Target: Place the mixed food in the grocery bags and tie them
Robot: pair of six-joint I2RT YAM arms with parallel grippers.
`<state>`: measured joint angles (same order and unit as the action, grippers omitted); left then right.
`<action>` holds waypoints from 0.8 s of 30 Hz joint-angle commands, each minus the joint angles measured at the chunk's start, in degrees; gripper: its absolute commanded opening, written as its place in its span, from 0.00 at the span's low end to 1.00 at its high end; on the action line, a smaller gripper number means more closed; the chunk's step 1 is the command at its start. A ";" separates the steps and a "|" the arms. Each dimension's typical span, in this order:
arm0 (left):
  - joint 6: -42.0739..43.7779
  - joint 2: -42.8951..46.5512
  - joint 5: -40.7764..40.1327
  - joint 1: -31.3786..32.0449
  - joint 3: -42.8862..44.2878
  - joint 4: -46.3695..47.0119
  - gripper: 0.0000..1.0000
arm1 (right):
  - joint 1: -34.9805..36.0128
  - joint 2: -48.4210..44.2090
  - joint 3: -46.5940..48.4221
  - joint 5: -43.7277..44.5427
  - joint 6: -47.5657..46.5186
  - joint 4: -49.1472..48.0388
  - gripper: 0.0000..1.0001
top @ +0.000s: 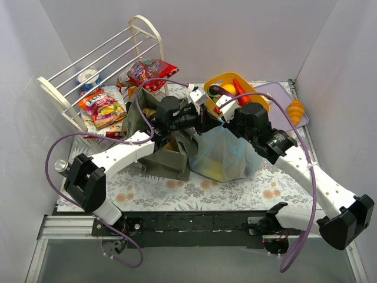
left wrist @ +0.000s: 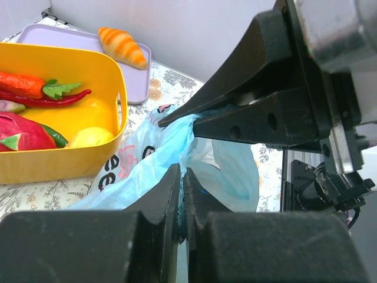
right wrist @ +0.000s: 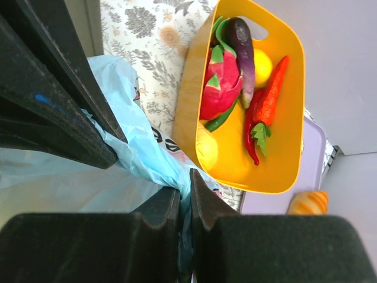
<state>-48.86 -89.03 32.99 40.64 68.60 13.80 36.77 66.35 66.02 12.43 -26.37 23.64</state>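
My L pincer (left wrist: 181,172): jaws closed to a thin slit, a fold of the blue bag (left wrist: 154,168) pinched btwn them. My R pincer (right wrist: 184,181): same, nearly shut on the bag's film. Bag stands on table (top: 177,191), touching green tote (top: 159,154) on its left, yellow tub (right wrist: 281,147) just behind. Snack packets (top: 105,107) lie on white rack (top: 58,99).
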 commanded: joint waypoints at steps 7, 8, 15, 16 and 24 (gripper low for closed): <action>-3.61 2.11 3.04 -0.56 -0.31 -3.61 0.00 | -2.94 -4.55 -12.57 12.90 5.62 -21.07 0.12; -4.04 2.02 3.04 -0.56 -0.39 -3.52 0.00 | -3.02 -4.73 -13.54 12.36 6.76 -22.83 0.12; -7.03 1.41 4.53 -0.56 -0.92 -2.21 0.00 | -3.02 -6.32 -22.68 9.28 13.79 -41.99 0.11; -7.73 1.41 4.88 -0.56 -1.36 -1.68 0.00 | -2.94 -6.40 -24.34 9.20 15.37 -44.79 0.11; -12.74 1.67 9.71 -0.65 -1.98 2.89 0.00 | -2.94 -5.09 -32.27 10.51 17.32 -60.10 0.10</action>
<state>-57.56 -89.71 33.89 39.83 66.98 14.00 36.71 60.27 35.24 13.32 -9.58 -25.41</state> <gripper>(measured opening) 0.020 0.116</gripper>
